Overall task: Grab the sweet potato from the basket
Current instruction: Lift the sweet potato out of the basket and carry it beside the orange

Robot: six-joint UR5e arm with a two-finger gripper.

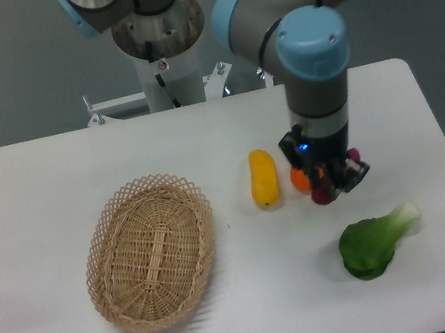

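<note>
The wicker basket (151,251) lies on the white table at the left and holds nothing. My gripper (336,180) points down over the table to the right of the basket, past the yellow vegetable. It is shut on the sweet potato (322,195), whose reddish-purple ends stick out on either side of the fingers. Whether the sweet potato touches the table or hangs above it, I cannot tell.
A yellow oblong vegetable (264,178) lies left of the gripper. A round orange fruit (299,178) sits right beside the gripper, partly hidden by it. A green leafy vegetable (375,244) lies in front at the right. The robot base (160,49) stands at the back.
</note>
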